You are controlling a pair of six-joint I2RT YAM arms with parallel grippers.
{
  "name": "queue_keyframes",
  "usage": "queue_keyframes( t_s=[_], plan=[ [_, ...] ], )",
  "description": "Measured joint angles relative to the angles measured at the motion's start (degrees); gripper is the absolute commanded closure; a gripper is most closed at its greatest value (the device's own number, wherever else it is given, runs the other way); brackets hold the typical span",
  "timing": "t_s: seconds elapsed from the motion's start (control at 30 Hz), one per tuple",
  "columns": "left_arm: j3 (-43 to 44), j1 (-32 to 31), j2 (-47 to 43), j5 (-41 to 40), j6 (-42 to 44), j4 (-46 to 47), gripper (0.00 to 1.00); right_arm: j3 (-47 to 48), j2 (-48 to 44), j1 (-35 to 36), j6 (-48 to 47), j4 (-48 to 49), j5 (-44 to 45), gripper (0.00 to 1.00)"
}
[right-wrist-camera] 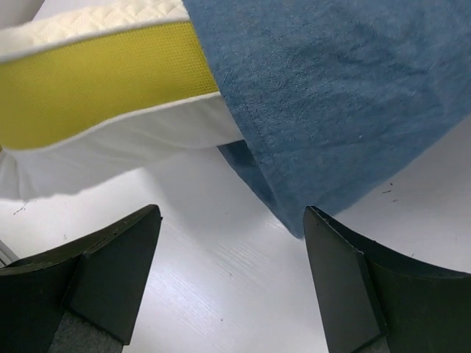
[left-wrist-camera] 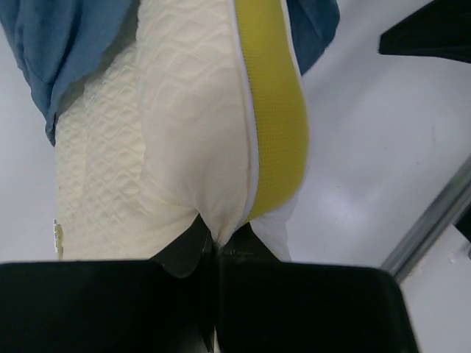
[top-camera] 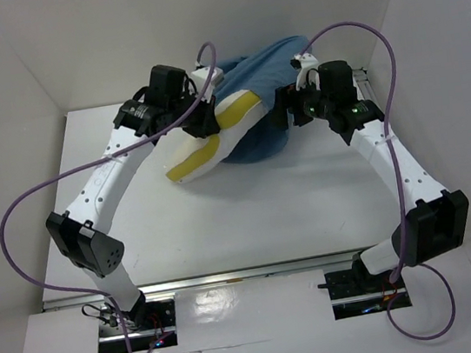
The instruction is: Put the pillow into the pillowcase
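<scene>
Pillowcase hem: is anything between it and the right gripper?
Nothing visible. The right gripper is open, and only bare table lies between it and the pillowcase hem. The pillow, pinched by the left gripper, lies beside that path.

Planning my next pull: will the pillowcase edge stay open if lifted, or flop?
Likely floppy: the pillowcase drapes in wrinkles over the pillow. Its thin edge sags toward the table, so one pinch probably lifts only a fold.

Left arm (top-camera: pixel 101 185) and right arm (top-camera: pixel 399 167): white links, black joints, black fingers (right-wrist-camera: pixel 110 272), looping purple cables (top-camera: pixel 1 237).
</scene>
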Motion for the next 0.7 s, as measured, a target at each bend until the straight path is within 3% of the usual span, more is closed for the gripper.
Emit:
queue_keyframes(
  t_s=[0.2, 0.43, 0.57, 0.6, 0.7],
  plan=[
    [0.04, -0.13, 0.72, 4.44, -1.05, -2.78, 1.00, 0.13, 2.71, 0.52, -0.90, 1.68, 2.58, 0.13],
    [-1.73, -0.04, 0.55, 5.73, -1.03, -3.08, 1.00, 0.90, 8.76, 0.92, -2.62, 4.90, 7.48, 0.31],
    [-2.93, 0.07, -0.15, 5.88, -0.96, -3.06, 1.00, 2.51, 11.52, 1.31, -3.78, 5.79, 8.00, 0.95],
    [-3.15, 0.09, -0.37, 5.86, -0.94, -2.97, 1.00, 2.86, 11.87, 1.53, -3.96, 6.01, 8.00, 1.00],
    [-4.11, 0.24, -1.11, 5.77, -0.94, -2.91, 1.00, 5.68, 13.03, 2.45, -3.89, 5.20, 7.04, 1.00]
  ],
)
